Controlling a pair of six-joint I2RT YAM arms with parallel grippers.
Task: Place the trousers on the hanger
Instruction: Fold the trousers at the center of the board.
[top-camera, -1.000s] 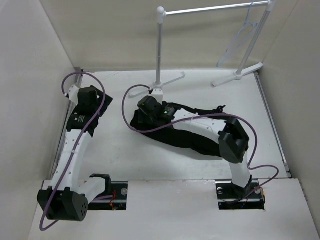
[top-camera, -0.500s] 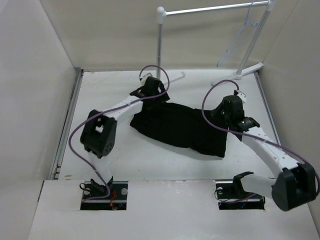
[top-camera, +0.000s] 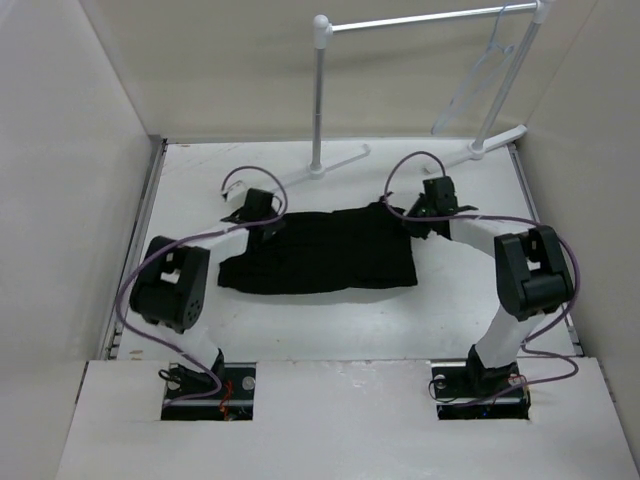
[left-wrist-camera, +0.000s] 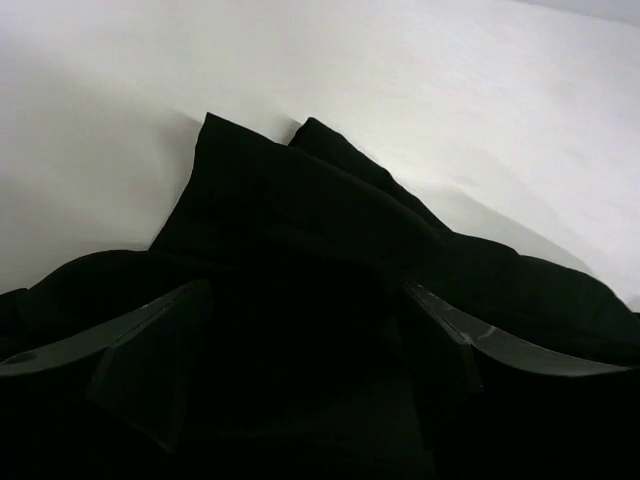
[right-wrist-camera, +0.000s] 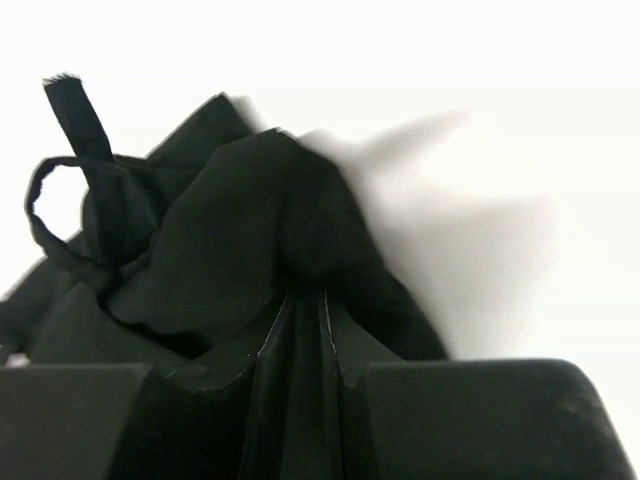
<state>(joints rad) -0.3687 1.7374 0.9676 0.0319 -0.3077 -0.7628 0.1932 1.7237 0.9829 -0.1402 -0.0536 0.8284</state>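
The black trousers lie folded in a flat, wide shape in the middle of the table. My left gripper is low over their far left corner. In the left wrist view it is open, its fingers wide apart with dark fabric between and under them. My right gripper is at the far right corner. There it is shut on a bunched fold of the trousers, a cord loop beside it. The pale hanger hangs from the rack's right end.
The white tubular rack stands at the back of the table, with its feet spread on the tabletop behind the trousers. Beige walls close in the left, back and right sides. Purple cables loop over both arms.
Both arms have swung to the trousers' far corners. The right gripper has shut on the fabric. The trousers now lie wider, flatter and further left than before.
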